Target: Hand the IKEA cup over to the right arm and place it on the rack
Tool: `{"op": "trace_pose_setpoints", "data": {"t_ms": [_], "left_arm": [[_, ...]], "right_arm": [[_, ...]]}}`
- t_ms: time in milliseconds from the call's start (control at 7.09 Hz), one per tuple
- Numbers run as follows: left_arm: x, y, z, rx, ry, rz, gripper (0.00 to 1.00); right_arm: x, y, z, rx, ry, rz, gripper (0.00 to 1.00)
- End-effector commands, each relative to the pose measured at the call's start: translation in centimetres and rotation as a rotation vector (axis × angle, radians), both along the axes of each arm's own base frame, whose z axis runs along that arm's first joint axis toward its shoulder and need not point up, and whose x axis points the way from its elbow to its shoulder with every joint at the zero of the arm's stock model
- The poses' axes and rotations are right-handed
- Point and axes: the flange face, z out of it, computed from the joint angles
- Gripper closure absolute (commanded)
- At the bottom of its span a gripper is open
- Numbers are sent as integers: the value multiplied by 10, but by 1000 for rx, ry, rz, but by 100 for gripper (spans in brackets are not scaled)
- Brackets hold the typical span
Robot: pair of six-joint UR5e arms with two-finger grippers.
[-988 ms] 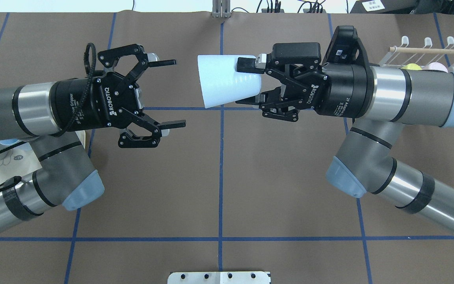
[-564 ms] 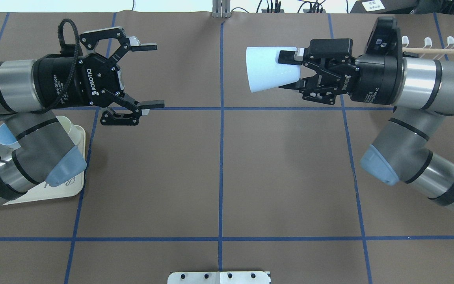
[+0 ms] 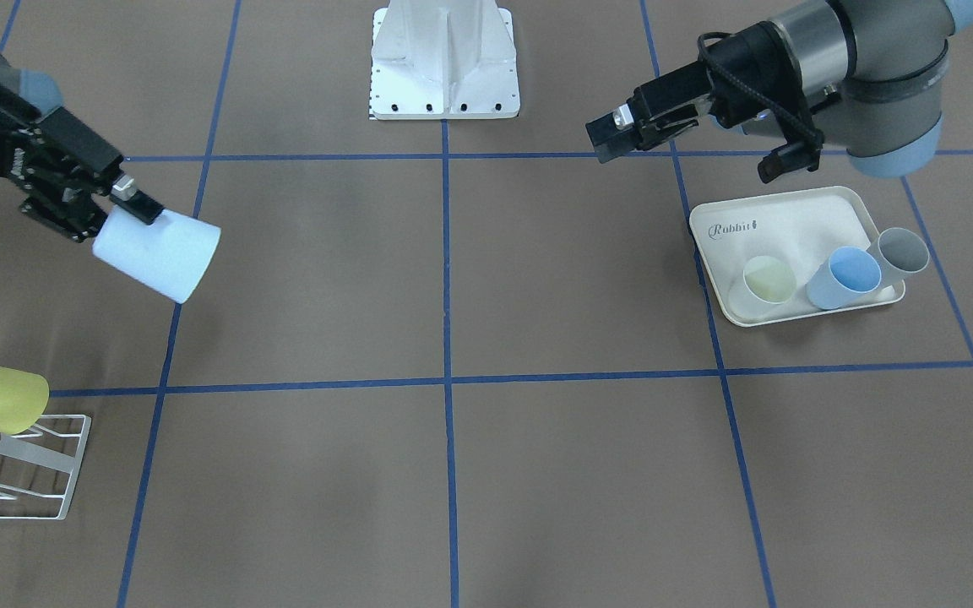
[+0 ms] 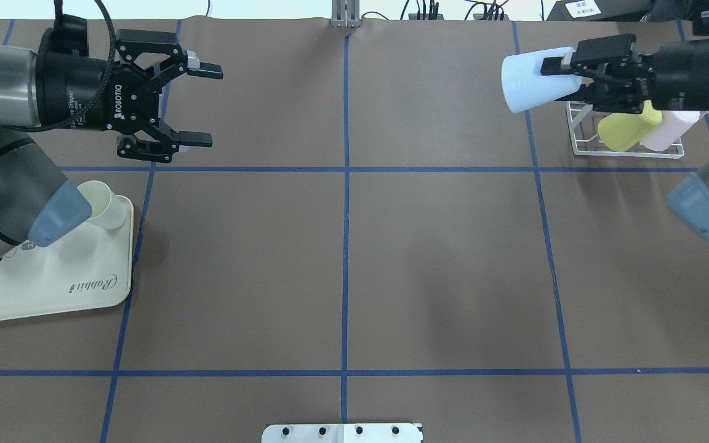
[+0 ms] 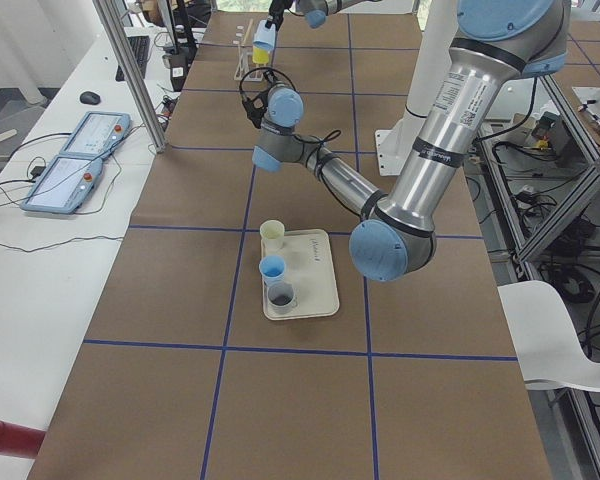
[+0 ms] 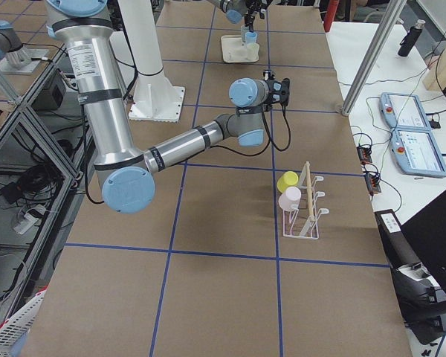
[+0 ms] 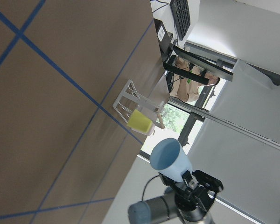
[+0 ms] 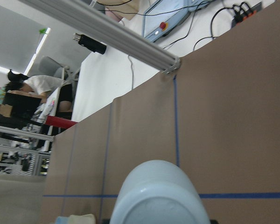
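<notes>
A pale blue IKEA cup lies sideways in the air, mouth toward the table's middle, and my right gripper is shut on its base end. The front-facing view shows the cup and that gripper at the left. The white wire rack stands just below and right of the cup, with a yellow cup and a pink cup on it. My left gripper is open and empty at the far left. The right wrist view shows the cup's base at the bottom middle.
A cream tray marked "Rabbit" sits at the left under my left arm; the front-facing view shows a cream cup, a blue cup and a grey cup on it. The robot's base plate is at the near edge.
My right gripper has carried the pale blue cup to the right and back, up to the rack. My left gripper has drawn away to the left, still open.
</notes>
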Motion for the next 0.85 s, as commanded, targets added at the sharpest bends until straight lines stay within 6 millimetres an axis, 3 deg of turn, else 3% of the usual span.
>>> {"op": "trace_pose_setpoints", "data": {"t_ms": [0, 141, 282, 705], "left_arm": [[-32, -30, 29, 110, -198, -61, 0], [-39, -41, 39, 130, -275, -84, 0], [-49, -46, 66, 172, -353, -105, 0], [-93, -74, 92, 263, -544, -167, 0]], "right_arm": [[67, -19, 49, 13, 237, 33, 78], [85, -19, 84, 49, 369, 29, 78], [108, -27, 102, 108, 502, 14, 78], [155, -42, 143, 151, 755, -97, 78]]}}
